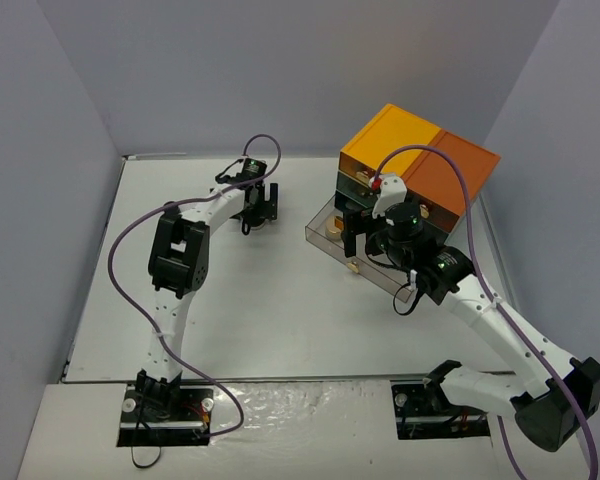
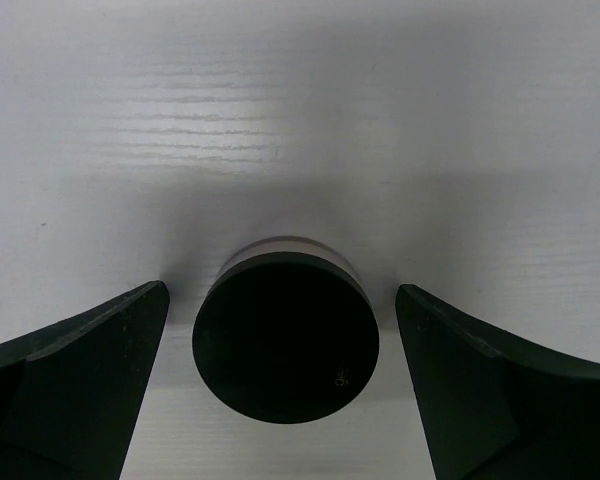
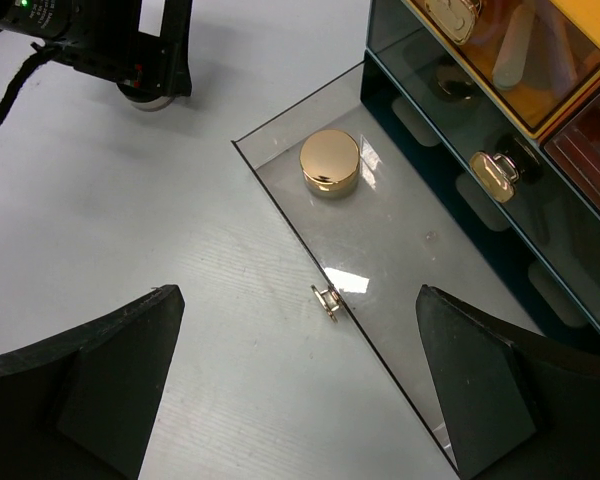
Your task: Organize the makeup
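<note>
1. Jar, round and black, stands on the table between the wide-open jaws of the left gripper, ungripped.
2. Risk: a lopsided closing could push it sideways or tip it.
3. Right gripper hangs wide open and empty over the pulled-out clear drawer, where a gold compact lies.
4. Risk: dropping lower could knock the drawer's rim.

table: white, faint grain streaks | jar: black lid, pale grey band beneath | compact: shiny gold | drawer: clear, smoky tint, gold knob | drawer box: two-tone orange top, dark green front | fingers: black | cables: purple
</note>
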Available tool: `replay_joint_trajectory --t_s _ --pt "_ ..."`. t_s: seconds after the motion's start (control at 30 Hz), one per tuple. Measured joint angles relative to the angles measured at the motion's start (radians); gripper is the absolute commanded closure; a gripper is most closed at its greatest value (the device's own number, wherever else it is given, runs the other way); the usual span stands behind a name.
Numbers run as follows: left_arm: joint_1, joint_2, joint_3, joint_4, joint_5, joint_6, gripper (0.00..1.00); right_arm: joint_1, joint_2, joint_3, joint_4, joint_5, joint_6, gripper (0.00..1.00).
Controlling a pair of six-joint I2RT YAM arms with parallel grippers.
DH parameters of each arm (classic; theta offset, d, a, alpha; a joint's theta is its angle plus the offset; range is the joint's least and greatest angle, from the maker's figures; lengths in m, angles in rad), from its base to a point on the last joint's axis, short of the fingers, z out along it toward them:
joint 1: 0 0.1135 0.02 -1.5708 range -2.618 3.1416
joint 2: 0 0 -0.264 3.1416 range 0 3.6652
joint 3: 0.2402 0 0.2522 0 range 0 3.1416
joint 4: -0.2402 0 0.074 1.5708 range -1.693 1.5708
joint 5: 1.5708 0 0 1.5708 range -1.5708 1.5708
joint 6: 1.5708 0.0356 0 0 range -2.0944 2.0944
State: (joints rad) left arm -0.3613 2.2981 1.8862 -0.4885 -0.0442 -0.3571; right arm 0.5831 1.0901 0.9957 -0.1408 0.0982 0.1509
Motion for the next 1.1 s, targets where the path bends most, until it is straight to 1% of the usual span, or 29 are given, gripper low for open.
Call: replay_joint_trajectory --t_s 0.07,0.13,0.2,0.3,0.33,0.4,0.53,0.63,0.7,0.83,0.87,1.0,1.1 --pt "-0.003 0.006 0.002 -0.002 -0.004 0.004 0.23 0.000 0.000 -0.002 -0.001 0.000 0.000 0.00" --pt "-0.004 0.007 0.003 -0.004 -0.007 0.007 0.36 0.000 0.000 -0.004 -0.001 0.000 0.000 0.00" --pt "-0.004 0.006 -0.001 0.000 -0.007 0.009 0.47 0.000 0.000 -0.006 -0.001 0.000 0.000 0.00" --pt "-0.010 -0.003 -0.022 0.021 -0.007 0.008 0.78 0.000 0.000 -0.007 -0.001 -0.001 0.001 0.00" --pt "-0.012 -0.011 -0.038 0.034 -0.008 0.008 0.83 0.000 0.000 -0.007 -0.001 -0.001 0.001 0.00" --pt "-0.016 -0.044 -0.095 0.063 -0.009 0.006 0.89 0.000 0.000 -0.007 -0.001 -0.001 0.001 0.00" --pt "-0.042 -0.134 -0.232 0.075 -0.011 -0.002 0.90 0.000 0.000 -0.007 -0.001 -0.001 0.002 0.00" --pt "-0.092 -0.223 -0.361 0.076 -0.020 -0.020 0.90 0.000 0.000 -0.007 -0.001 -0.001 0.001 0.00" --pt "-0.141 -0.283 -0.437 0.068 -0.025 -0.038 0.89 0.000 -0.001 -0.007 -0.002 0.000 0.001 0.00" --pt "-0.276 -0.388 -0.548 0.076 -0.036 -0.090 0.88 -0.001 -0.011 -0.007 -0.002 0.001 -0.003 0.00" --pt "-0.326 -0.406 -0.563 0.084 -0.041 -0.106 0.86 -0.001 -0.014 -0.007 -0.002 0.001 -0.003 0.00" --pt "-0.462 -0.432 -0.594 0.116 -0.059 -0.152 0.78 -0.001 -0.017 -0.011 -0.001 0.001 -0.004 0.00" --pt "-0.541 -0.429 -0.620 0.142 -0.067 -0.204 0.72 -0.002 -0.019 -0.021 -0.007 0.001 -0.009 0.00"
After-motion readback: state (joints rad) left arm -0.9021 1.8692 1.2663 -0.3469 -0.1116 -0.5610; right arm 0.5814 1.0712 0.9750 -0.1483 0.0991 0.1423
